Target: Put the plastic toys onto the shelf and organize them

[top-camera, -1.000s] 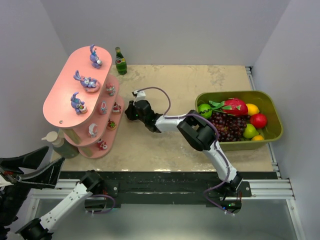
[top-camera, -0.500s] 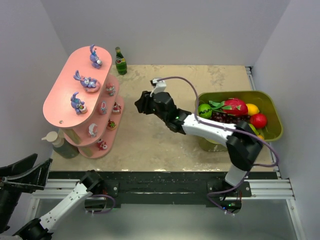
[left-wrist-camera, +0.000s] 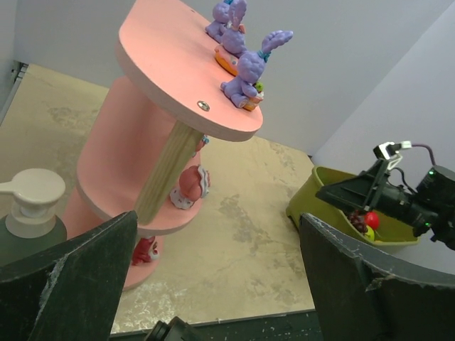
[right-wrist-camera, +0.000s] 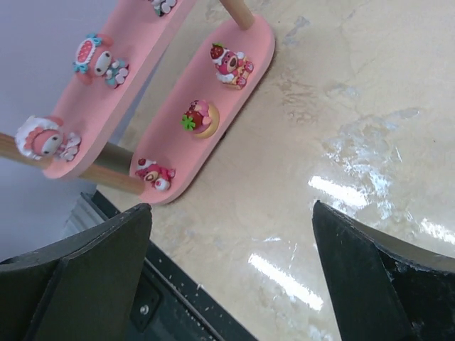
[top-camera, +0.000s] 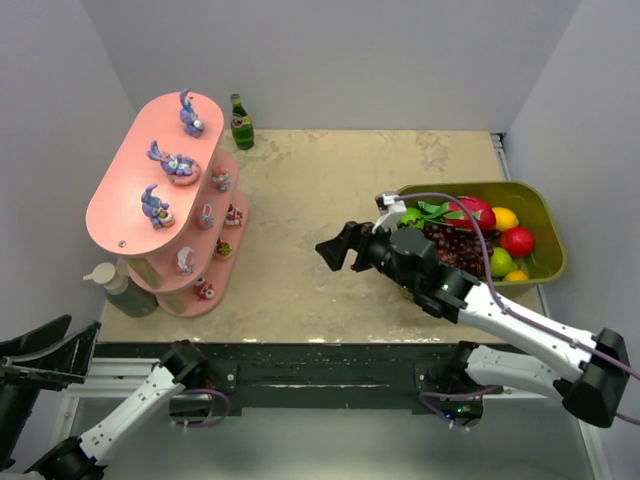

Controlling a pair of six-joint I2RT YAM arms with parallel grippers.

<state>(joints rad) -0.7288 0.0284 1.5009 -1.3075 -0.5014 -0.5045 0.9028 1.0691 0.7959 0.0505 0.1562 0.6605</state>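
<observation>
The salmon-pink shelf (top-camera: 120, 212) stands at the table's left with plastic toys on every tier. Purple bunnies (top-camera: 172, 162) sit on the top tier, and small pink, red and white figures such as one on the middle tier (top-camera: 205, 213) and one on the bottom tier (top-camera: 223, 247) fill the lower ones. My right gripper (top-camera: 335, 248) hangs open and empty over the middle of the table, well right of the shelf. Its wrist view shows three red-pink toys (right-wrist-camera: 199, 117) on the bottom tier (right-wrist-camera: 186, 150), beyond its own gripper (right-wrist-camera: 231, 263). My left gripper (top-camera: 55, 350) is open and empty off the table's near left corner.
A green bottle (top-camera: 240, 121) stands behind the shelf and a soap dispenser (top-camera: 118, 283) at its near left end. An olive-green tub (top-camera: 545, 215) of fake fruit sits at the right, just behind the right arm. The black rail (top-camera: 330, 365) runs along the near edge.
The right gripper has drawn back from the shelf's bottom tier, rightward toward the tub, and its jaws have opened wide. The left gripper has dropped slightly.
</observation>
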